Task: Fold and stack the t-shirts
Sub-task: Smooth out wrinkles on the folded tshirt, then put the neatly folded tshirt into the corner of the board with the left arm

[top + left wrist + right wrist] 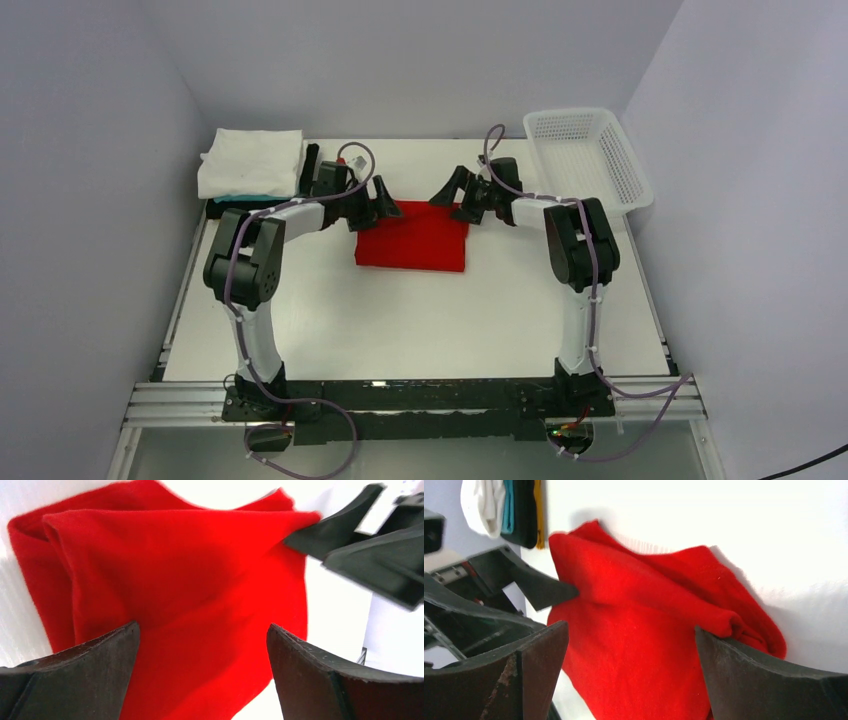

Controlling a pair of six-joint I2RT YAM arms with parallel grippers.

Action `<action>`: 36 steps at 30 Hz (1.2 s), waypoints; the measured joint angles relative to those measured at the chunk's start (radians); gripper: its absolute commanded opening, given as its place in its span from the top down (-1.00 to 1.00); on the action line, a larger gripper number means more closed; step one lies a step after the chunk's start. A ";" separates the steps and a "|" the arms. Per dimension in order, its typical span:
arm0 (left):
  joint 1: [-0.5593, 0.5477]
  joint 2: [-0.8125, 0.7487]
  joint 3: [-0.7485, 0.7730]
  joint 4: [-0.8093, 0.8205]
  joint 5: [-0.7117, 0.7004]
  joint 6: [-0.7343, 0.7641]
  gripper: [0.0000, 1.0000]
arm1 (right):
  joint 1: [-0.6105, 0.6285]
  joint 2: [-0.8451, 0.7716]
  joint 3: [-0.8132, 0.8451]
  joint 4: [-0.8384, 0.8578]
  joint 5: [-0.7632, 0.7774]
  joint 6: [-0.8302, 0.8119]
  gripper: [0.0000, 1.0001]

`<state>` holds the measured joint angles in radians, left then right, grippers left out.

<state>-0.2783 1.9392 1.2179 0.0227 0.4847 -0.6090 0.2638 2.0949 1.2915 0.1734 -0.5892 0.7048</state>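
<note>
The red t-shirt lies folded into a rough rectangle in the middle of the table. My left gripper is open at its far left corner, and my right gripper is open at its far right corner. In the left wrist view the left gripper has wide jaws with red cloth below them, nothing pinched. The right wrist view shows the same for the right gripper over the shirt. A stack of folded shirts, white on top with teal under it, sits at the back left; its edges also show in the right wrist view.
A white mesh basket stands at the back right, partly over the table's edge. Grey walls close in the back and both sides. The arm bases sit on the rail at the near edge.
</note>
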 measured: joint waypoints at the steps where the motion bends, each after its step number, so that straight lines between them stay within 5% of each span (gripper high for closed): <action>1: 0.000 0.010 0.000 -0.015 -0.009 0.006 -0.99 | -0.002 0.021 0.002 0.017 -0.013 0.013 -1.00; 15: -0.002 -0.040 -0.016 -0.081 -0.072 0.069 -0.99 | -0.003 0.010 0.111 -0.181 0.086 -0.106 -1.00; 26: -0.007 -0.526 -0.234 -0.171 -0.344 0.123 -0.99 | -0.015 -0.787 -0.340 -0.187 0.571 -0.196 -1.00; 36: -0.007 -0.297 -0.191 -0.204 -0.410 0.127 -0.95 | -0.022 -1.090 -0.646 -0.217 0.761 -0.193 -1.00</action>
<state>-0.2852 1.6421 1.0271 -0.1814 0.0742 -0.4824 0.2420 1.0050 0.6456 -0.0437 0.1715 0.5117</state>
